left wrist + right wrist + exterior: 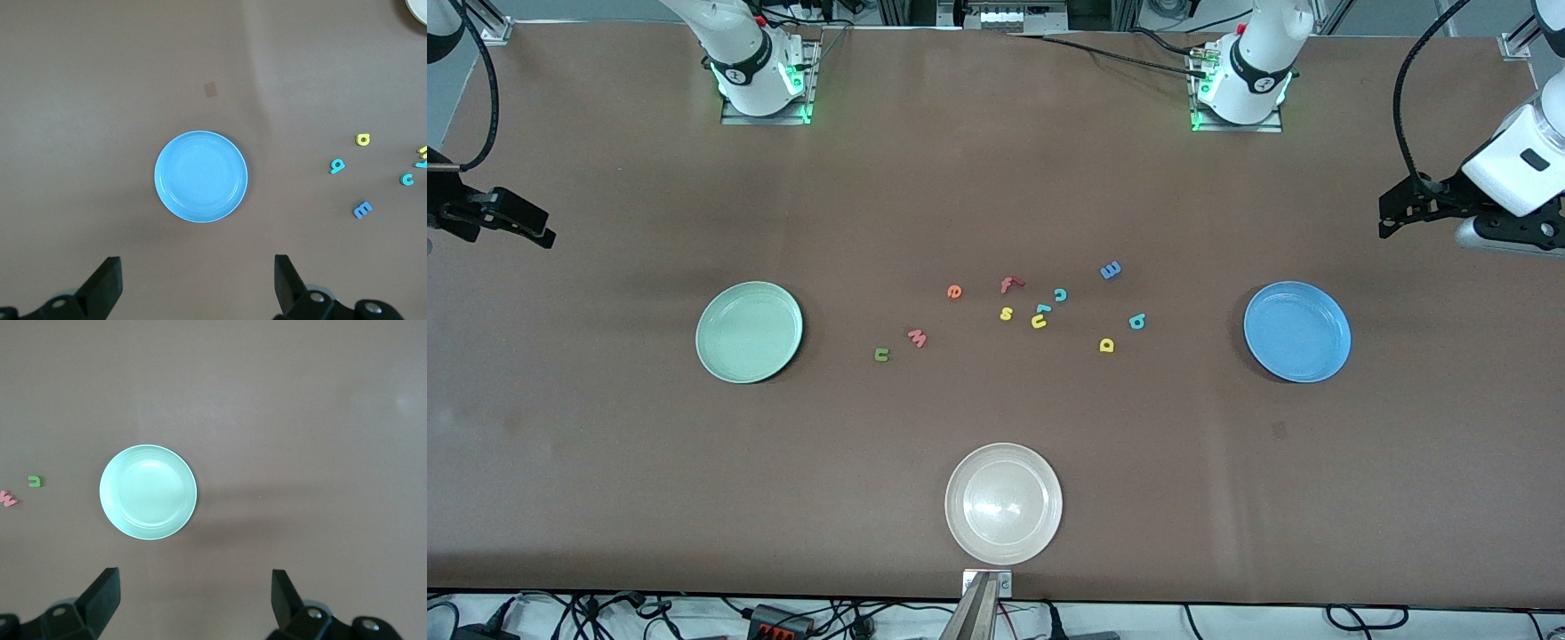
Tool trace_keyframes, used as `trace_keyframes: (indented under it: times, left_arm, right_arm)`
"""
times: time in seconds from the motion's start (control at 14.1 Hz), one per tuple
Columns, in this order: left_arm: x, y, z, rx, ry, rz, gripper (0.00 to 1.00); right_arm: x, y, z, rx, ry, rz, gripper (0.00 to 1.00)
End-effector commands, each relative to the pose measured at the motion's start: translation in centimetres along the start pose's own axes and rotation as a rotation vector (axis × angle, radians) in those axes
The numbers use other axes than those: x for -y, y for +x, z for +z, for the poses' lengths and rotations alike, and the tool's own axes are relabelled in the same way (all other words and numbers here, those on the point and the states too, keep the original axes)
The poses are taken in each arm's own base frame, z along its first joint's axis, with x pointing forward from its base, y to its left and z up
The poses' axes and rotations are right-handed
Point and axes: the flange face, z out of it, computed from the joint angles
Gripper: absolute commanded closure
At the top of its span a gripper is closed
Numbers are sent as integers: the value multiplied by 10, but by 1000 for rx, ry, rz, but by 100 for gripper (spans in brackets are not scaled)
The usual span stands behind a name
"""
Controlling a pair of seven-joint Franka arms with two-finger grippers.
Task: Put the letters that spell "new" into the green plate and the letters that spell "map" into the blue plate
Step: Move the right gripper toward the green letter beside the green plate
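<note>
Front view: I count eleven small toy letters (1006, 313), three round plates; left tool (197, 283) and right tool (193, 600) released, edge-cropped.

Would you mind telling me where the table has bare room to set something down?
Bare table lies between the green plate and whitish plate, and between that and the blue plate. The letters crowd the middle, between the coloured plates.

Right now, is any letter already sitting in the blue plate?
No, the blue plate holds nothing in the left wrist view; the blue m and teal a lie on the table beside it.
</note>
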Motion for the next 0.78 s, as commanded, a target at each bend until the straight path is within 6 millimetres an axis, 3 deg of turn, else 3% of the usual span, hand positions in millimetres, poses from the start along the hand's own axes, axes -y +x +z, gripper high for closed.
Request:
trace_keyframes:
  times: [0.0,0.28,0.5,0.71]
  left_arm:
    - [-2,1,-5,1,-9,19,0]
    - [-2,1,-5,1,-9,19,0]
    - [-1,1,-5,1,-9,19,0]
    - [-1,1,-5,1,-9,19,0]
  right_arm:
    - [-2,-4,-1,-9,-13,-12,0]
    - [1,-2,1,-7,-26,-24,0]
    - [8,7,19,16,-35,-27,0]
    - [38,21,42,18,-40,-79,0]
